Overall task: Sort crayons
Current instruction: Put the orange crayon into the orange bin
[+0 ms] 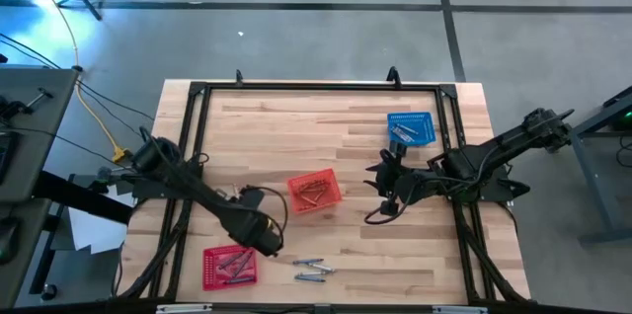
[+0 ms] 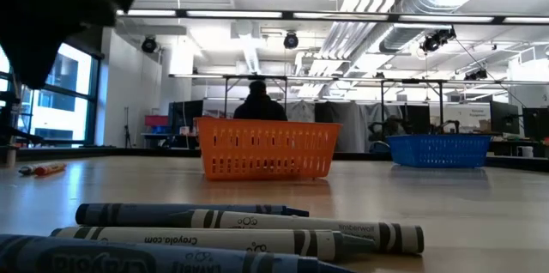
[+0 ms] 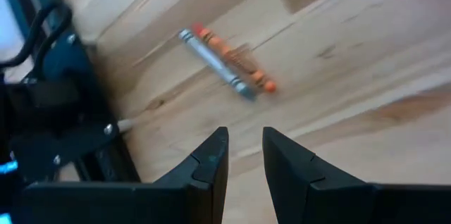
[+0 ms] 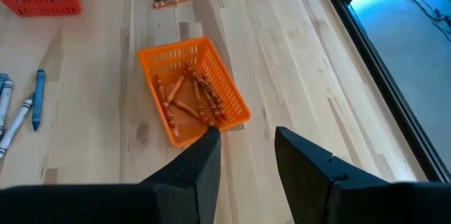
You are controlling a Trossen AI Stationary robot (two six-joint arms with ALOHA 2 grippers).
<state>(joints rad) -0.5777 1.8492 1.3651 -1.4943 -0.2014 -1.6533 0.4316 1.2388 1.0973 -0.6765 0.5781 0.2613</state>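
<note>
On bare wood, grey crayon [image 3: 215,63] touching orange crayon [image 3: 234,58], left gripper [image 3: 244,155] jaws spread, empty.

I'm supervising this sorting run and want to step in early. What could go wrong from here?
1. The grey crayon and the orange crayon ahead of the open, empty left hand lie touching side by side. A pinch could take both, or set one rolling.
2. The open right hand points at the orange basket, near one corner. Coming down there, it might shove or tip the basket and spill its crayons.
</note>
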